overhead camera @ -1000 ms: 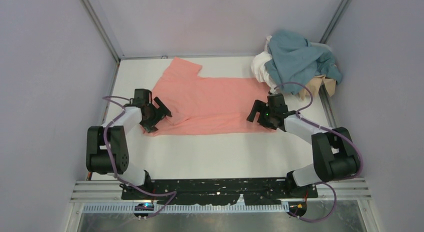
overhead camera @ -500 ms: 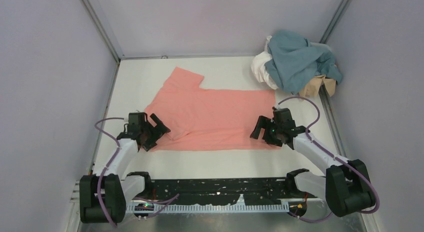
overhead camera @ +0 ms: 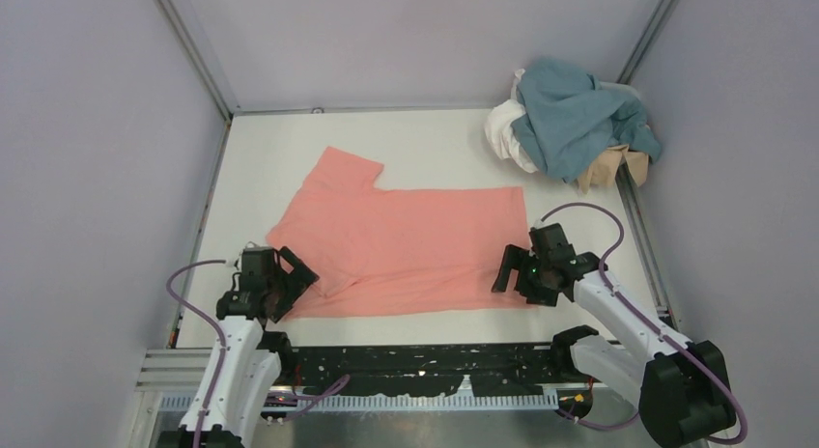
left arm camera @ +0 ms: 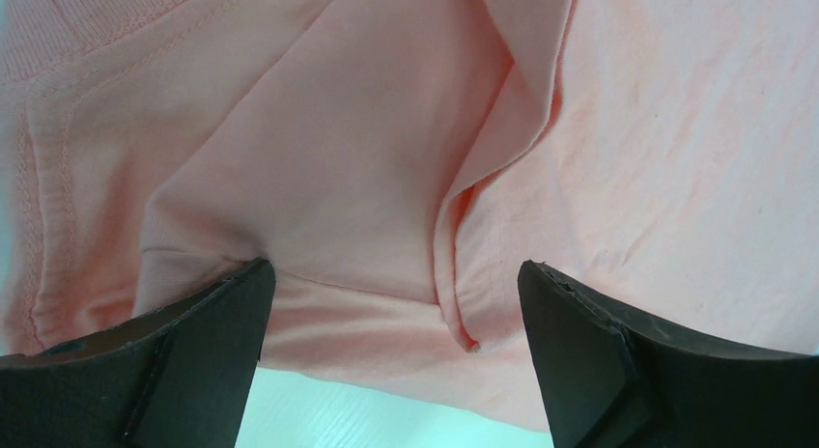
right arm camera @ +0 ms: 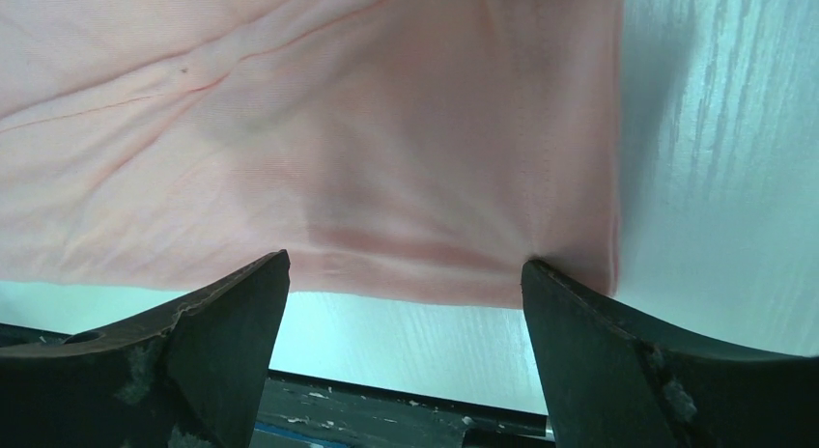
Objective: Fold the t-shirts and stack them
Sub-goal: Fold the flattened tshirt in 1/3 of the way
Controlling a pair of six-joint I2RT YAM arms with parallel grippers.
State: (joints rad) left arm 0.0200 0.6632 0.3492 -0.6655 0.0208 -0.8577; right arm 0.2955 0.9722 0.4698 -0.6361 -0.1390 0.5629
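Since the salmon-pink t-shirt (overhead camera: 406, 245) lies flat under and ahead of my left claw (left arm camera: 396, 274) and right claw (right arm camera: 406, 265), both spread wide apart, I'd pinch its soft, floppy near corners.

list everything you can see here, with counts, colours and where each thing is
salmon-pink t-shirt: 1, salmon pink, spread flat on the middle of the table, one sleeve pointing to the far left
teal-blue t-shirt: 1, teal blue, crumpled on top of the pile in the far right corner
white t-shirt: 1, white, left side of that pile
tan t-shirt: 1, tan, near right side of that pile
table: 1, white, fills the enclosure floor
walls: 3, pale lilac-grey, left, far and right
left arm: 1, white and black, near left; jaws open at the pink shirt's near left corner
right arm: 1, white and black, near right; jaws open at its near right corner
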